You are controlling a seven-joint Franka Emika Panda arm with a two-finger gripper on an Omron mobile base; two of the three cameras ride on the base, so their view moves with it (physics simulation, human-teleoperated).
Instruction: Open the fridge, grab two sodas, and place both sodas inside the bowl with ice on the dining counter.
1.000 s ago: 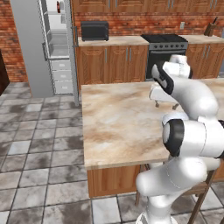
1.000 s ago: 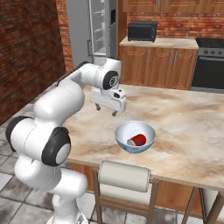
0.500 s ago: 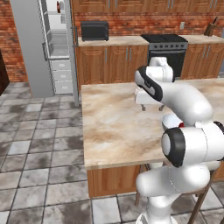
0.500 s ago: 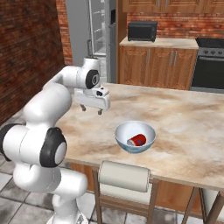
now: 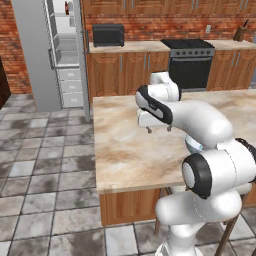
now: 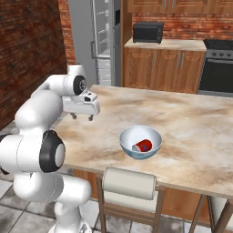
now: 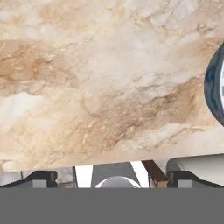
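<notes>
Swinging away from the bowl with one red can inside, gripper empty and spread wide, heading toward the open fridge for the second soda.

walls: red brick | floor: grey tiles | cabinets: wood | oven: black

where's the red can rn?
In the right base view, the red soda can lies on its side inside the bowl on the dining counter, right of the open gripper.
</notes>
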